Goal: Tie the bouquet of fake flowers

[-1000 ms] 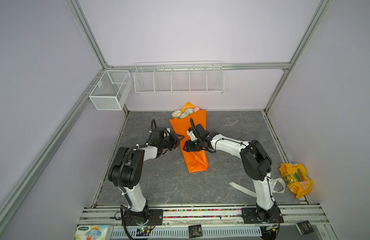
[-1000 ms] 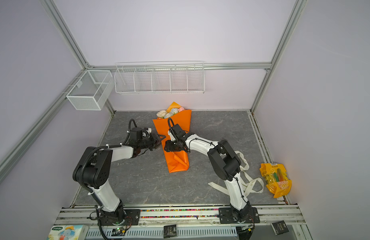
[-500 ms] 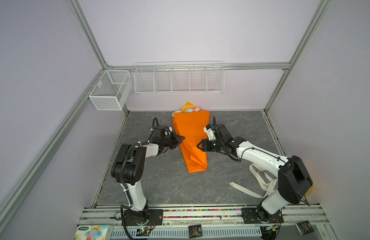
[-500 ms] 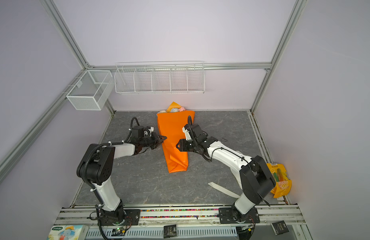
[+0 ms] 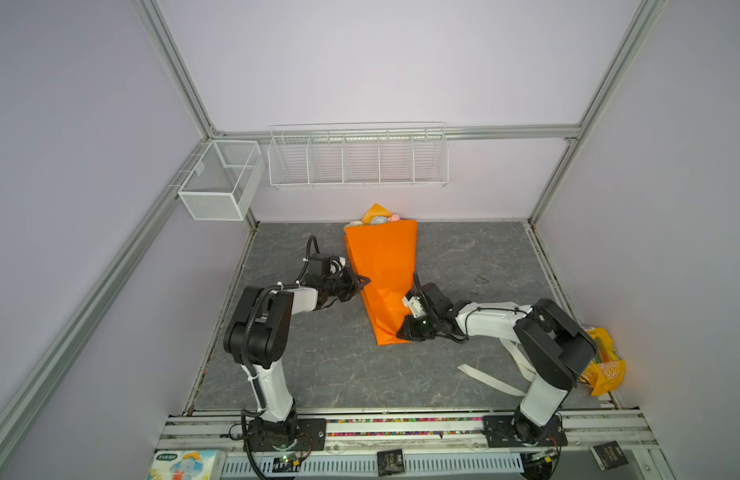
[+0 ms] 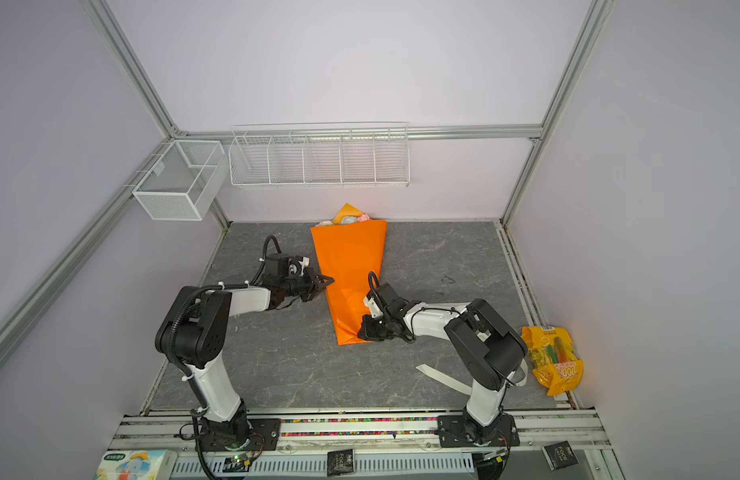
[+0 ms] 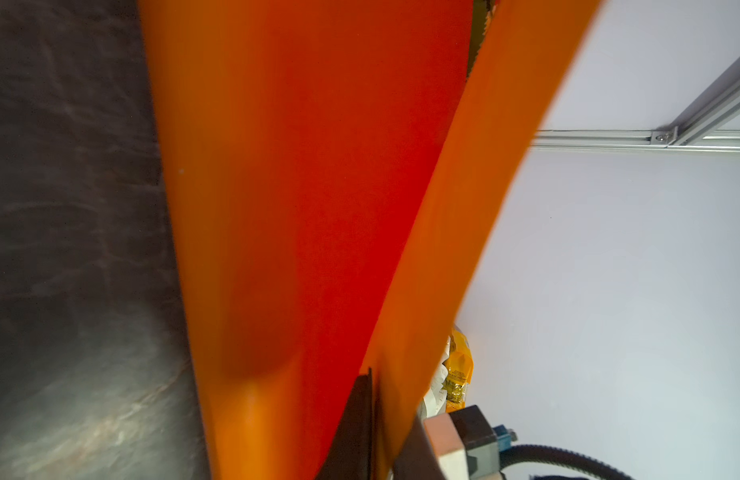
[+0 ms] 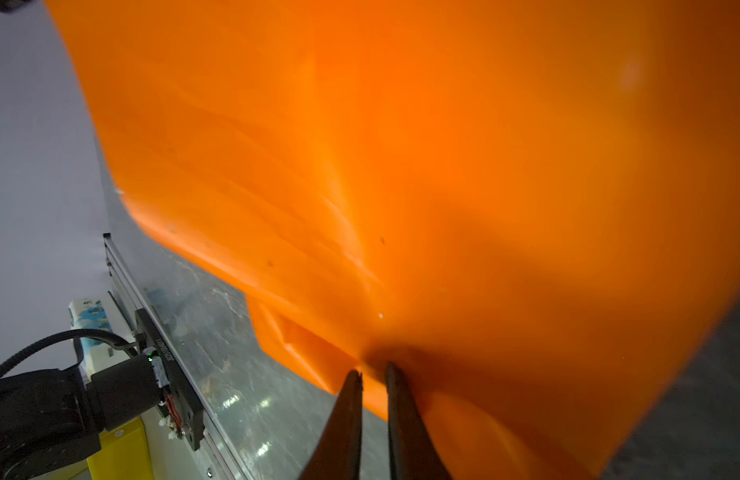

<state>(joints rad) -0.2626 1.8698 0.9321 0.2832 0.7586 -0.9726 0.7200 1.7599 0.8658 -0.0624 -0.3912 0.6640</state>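
Left gripper [image 5: 363, 282] and right gripper [image 8: 374, 374] jaws pinch shut on the orange wrapping sheet [image 5: 382, 257] lying on the grey counter [image 5: 339, 365], pale walls [image 5: 360, 62] around.

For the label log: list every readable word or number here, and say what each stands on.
"FOCO", as far as it reads: black packet, and the same on a second packet.
"100", the rest blurred: yellow bag.
Tissue pack: green label, too small to read.
Base plate: white print, too blurred to read.
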